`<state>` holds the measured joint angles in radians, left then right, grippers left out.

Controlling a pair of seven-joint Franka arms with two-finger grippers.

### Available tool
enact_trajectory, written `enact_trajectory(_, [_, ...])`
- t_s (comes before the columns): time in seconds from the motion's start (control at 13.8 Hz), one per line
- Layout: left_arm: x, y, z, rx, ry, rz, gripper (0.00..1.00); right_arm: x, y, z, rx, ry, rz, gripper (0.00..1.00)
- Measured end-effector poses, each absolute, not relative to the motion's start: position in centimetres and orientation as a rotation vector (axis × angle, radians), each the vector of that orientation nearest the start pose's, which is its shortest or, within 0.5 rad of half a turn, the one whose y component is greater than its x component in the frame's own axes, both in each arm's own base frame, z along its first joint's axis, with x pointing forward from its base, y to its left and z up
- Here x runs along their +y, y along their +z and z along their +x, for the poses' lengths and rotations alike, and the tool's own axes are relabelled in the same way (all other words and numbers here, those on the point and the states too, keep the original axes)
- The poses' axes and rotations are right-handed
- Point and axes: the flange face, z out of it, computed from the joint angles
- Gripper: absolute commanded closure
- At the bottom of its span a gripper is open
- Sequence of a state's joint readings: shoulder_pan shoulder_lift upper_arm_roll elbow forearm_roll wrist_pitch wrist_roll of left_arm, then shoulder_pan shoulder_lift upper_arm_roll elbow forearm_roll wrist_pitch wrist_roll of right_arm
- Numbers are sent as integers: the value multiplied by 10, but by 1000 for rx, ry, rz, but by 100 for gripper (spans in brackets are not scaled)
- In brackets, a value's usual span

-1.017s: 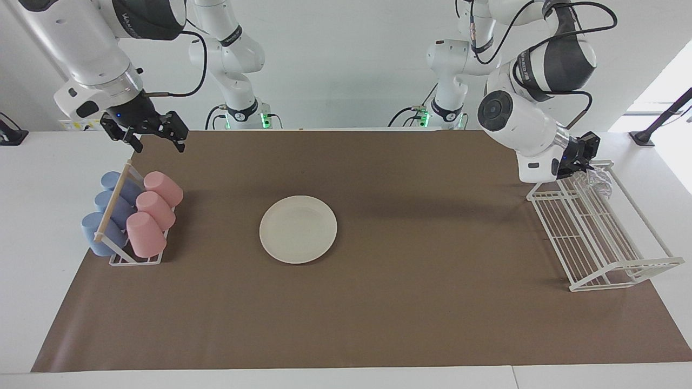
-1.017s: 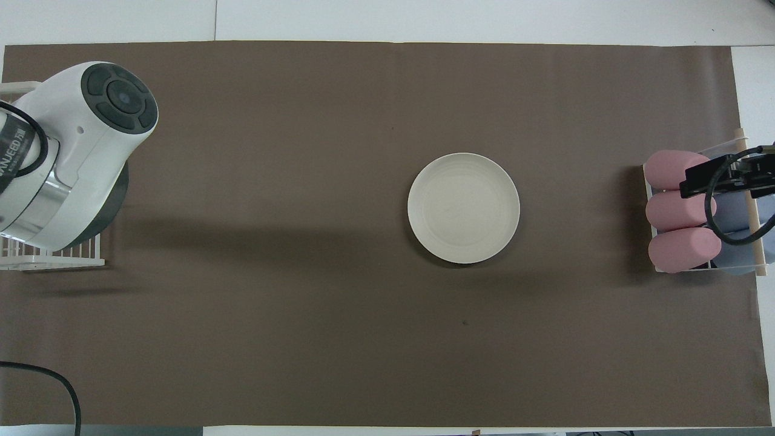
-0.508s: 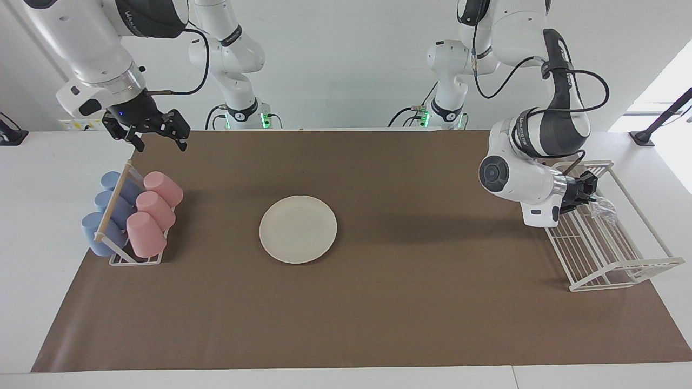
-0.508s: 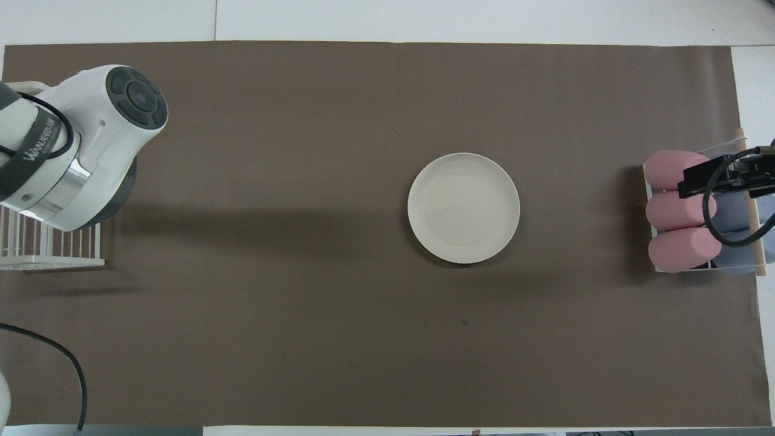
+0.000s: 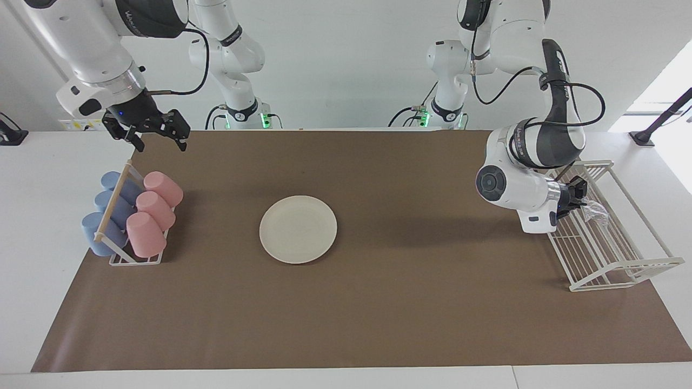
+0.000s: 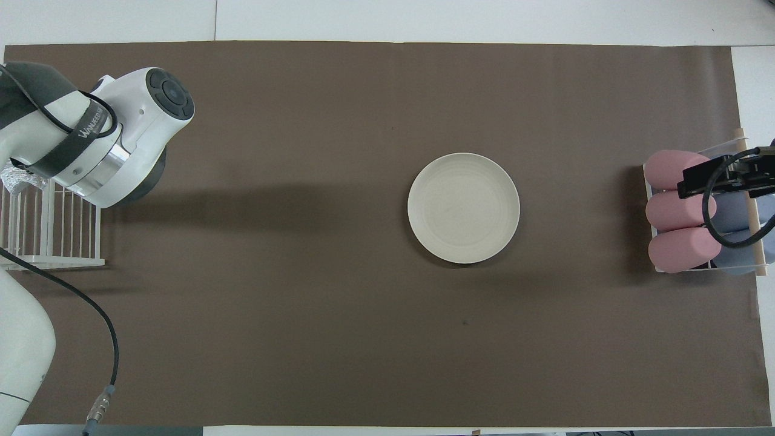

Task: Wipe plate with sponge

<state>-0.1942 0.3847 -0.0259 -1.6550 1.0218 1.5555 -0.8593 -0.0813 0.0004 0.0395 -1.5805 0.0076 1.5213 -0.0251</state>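
The cream-white plate lies flat in the middle of the brown mat with nothing on it. My left gripper is shut on the sponge, a small silvery mesh lump, and holds it over the white wire rack at the left arm's end of the table. From overhead the arm covers that gripper and only a bit of the sponge shows. My right gripper hangs open, holding nothing, over the cup rack.
A rack of pink and blue cups lying on their sides stands at the right arm's end of the mat. The wire rack sits partly off the mat's edge. White tabletop borders the brown mat.
The left arm has moved lower over the wire rack with the sponge in its gripper, and its wrist has shifted toward the mat's middle. The right arm has barely moved.
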Motion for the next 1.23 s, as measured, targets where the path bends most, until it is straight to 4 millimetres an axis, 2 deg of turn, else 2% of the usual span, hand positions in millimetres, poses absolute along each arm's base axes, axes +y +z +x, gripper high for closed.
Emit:
enact_trajectory(0.07, [-45,405,632,-393,-153,-2024,68,-22,616,548,26,93,-3130,0])
enact_trajectory(0.15, [-45,405,632,-394,-153,-2025,20,-22,616,548,26,93,-3130,0])
enact_trajectory(0.22, [-44,405,632,-397,-153,-2025,2,-22,616,548,26,93,-3130,0])
enact_trajectory(1.02, [-42,405,632,-405,-156,-2028,0,-22,616,548,26,93,-3130,0])
enact_trajectory(1.23, [-51,411,630,-488,-116,-2150,0,-22,616,548,28,93,-3130,0])
